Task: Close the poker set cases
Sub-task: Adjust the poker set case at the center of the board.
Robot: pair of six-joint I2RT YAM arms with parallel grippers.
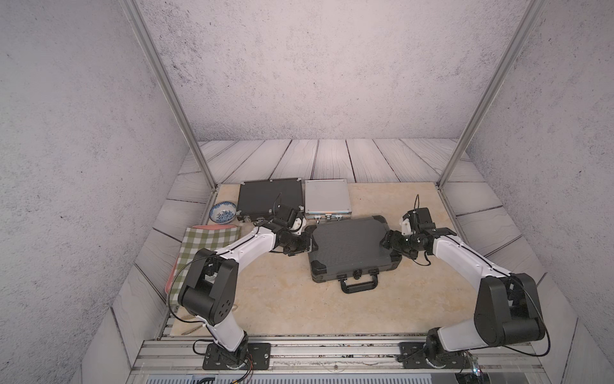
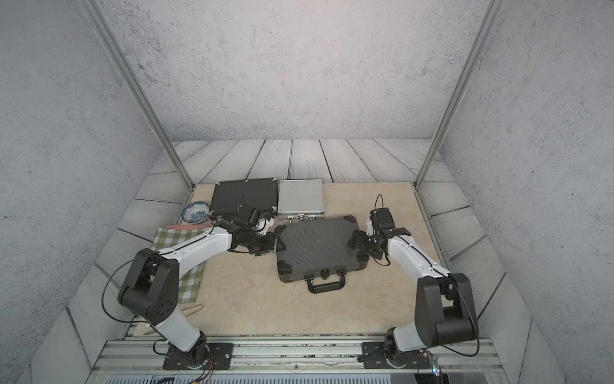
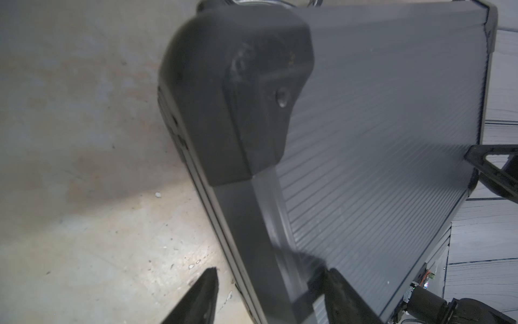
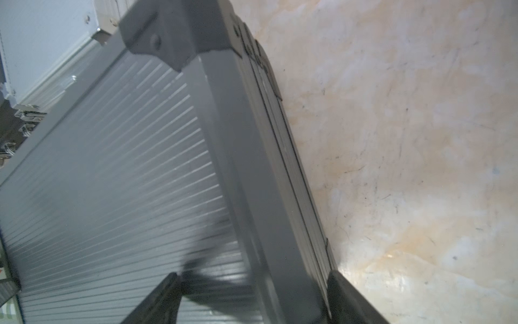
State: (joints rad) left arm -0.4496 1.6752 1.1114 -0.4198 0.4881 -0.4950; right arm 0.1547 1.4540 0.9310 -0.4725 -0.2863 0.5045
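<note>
Ribbed dark-grey case (image 1: pixel 350 246) closed | beige tabletop (image 1: pixel 282 299) | grey speckled walls (image 1: pixel 315 66)

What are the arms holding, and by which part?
Nothing clearly clamped: left end effector and right end effector, jaws open, straddle opposite side edges of the ribbed case.

A ribbed dark-grey case (image 3: pixel 378 140) with a black moulded corner cap (image 3: pixel 232 92) lies shut on the beige marbled tabletop (image 3: pixel 84 168). The left gripper (image 3: pixel 272 273) straddles its side edge, fingers apart: one over the tabletop, one over the lid.
</note>
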